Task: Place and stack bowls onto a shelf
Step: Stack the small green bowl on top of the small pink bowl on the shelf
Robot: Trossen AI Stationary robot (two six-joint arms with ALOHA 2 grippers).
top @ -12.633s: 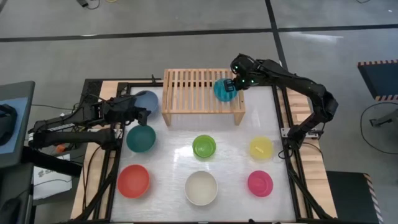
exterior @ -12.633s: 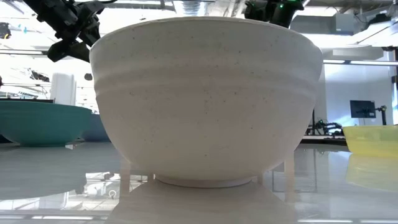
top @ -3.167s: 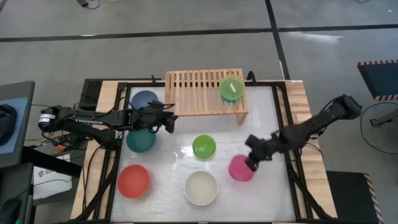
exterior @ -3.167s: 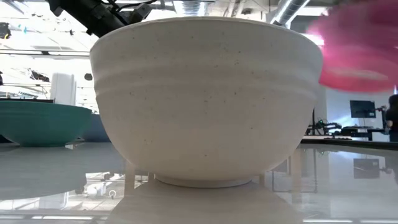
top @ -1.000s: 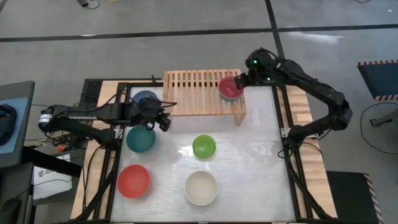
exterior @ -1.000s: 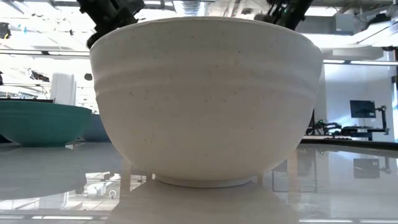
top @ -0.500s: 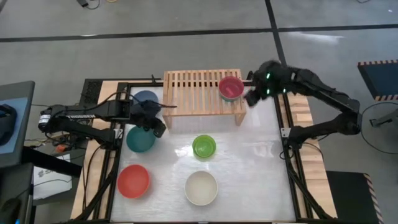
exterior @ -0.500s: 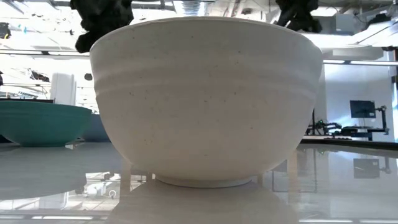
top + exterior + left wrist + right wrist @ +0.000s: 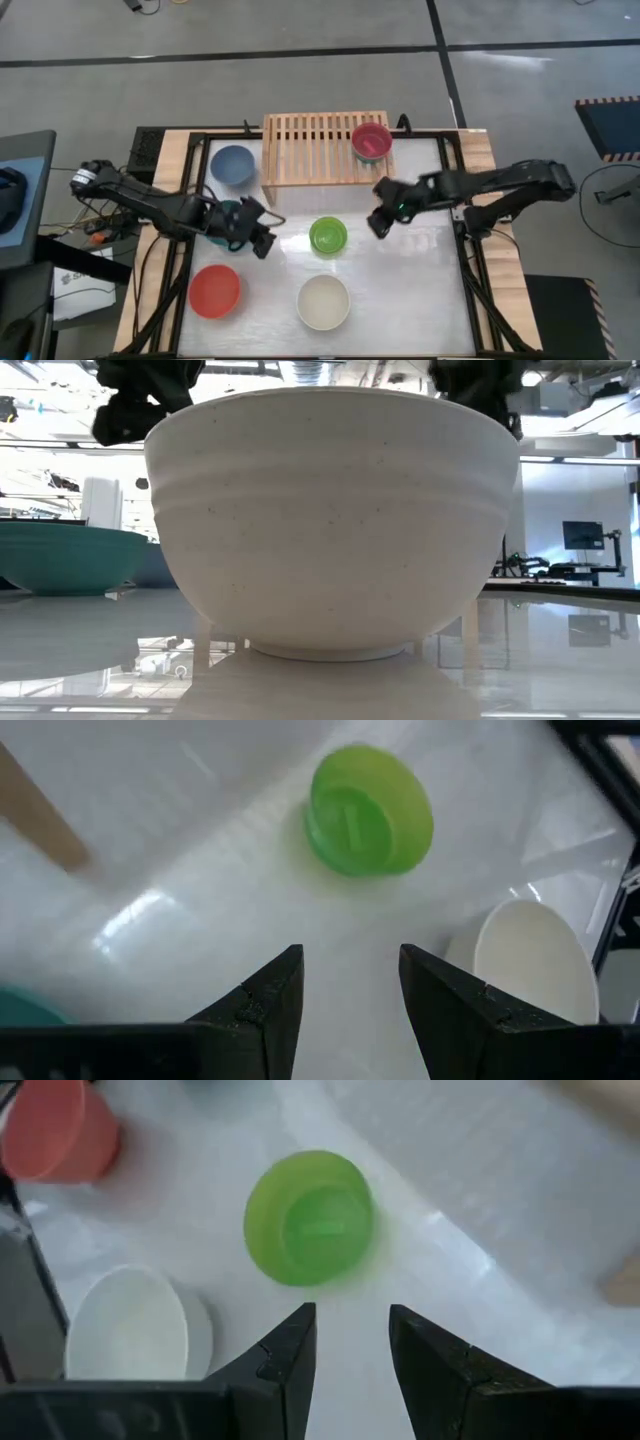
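A: Shelf, contents?
B: Light-wood rack at the table's 12 o'clock. Magenta bowl at its right end, topping a stack. No label or writing legible on any item.

A: Table items?
B: Slate blue bowl at 10 o'clock beside the rack; dark teal bowl at 9; red-orange bowl at 7; cream-white bowl at 6; lime green bowl at centre.

A: Grippers?
B: Left gripper at 9 o'clock of the lime bowl, jaws apart, empty. Right gripper at its 3 o'clock, jaws apart, empty.
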